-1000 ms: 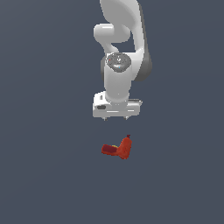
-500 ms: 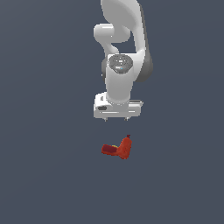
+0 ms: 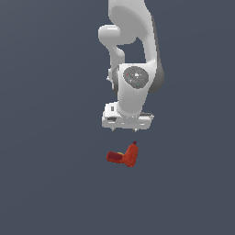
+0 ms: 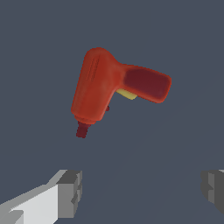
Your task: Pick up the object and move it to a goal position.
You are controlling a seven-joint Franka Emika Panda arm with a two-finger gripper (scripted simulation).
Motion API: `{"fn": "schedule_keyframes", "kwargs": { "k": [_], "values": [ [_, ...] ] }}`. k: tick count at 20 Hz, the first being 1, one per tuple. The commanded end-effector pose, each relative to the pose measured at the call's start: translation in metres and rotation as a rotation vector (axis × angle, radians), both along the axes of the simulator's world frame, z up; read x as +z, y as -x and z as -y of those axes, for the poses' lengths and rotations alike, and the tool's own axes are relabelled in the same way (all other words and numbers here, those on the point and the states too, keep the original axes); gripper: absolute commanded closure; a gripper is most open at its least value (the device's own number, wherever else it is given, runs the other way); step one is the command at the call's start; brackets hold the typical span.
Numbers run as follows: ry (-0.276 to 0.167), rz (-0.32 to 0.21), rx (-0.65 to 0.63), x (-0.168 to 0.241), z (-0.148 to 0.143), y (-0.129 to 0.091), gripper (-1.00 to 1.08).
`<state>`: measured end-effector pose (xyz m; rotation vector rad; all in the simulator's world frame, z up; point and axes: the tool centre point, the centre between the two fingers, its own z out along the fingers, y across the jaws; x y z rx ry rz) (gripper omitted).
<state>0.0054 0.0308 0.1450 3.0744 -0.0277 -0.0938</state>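
Observation:
The object (image 3: 124, 156) is a small red-orange L-shaped toy drill with a darker red handle, lying on the dark grey surface. In the wrist view it (image 4: 111, 87) shows a yellow trigger and a dark red bit. My white gripper (image 3: 126, 130) hangs above it, apart from it, with the jaws pointing down. In the wrist view the gripper (image 4: 142, 188) is open wide, with one grey fingertip (image 4: 70, 192) and the other at the frame's edge, and nothing between them. The drill lies beyond the fingertips, not between them.
A plain dark grey surface (image 3: 50, 183) fills the scene. No other objects, edges or goal marker show in either view.
The gripper has come down slightly toward the drill. The drill has not moved.

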Motion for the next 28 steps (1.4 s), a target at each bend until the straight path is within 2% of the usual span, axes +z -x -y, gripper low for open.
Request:
{"fn": "schedule_keyframes", "kwargs": {
  "k": [1,10,19,28],
  "values": [
    [0.025,-0.005,-0.025,-0.007,-0.005,-0.005,-1.00],
    [0.150,-0.004,-0.136,-0.039,-0.024,-0.025,-1.00],
    [0.283,0.034,-0.233,-0.069,-0.045,-0.041,-1.00],
    [0.360,0.073,-0.284,-0.085,-0.058,-0.049,-1.00]
  ]
}}
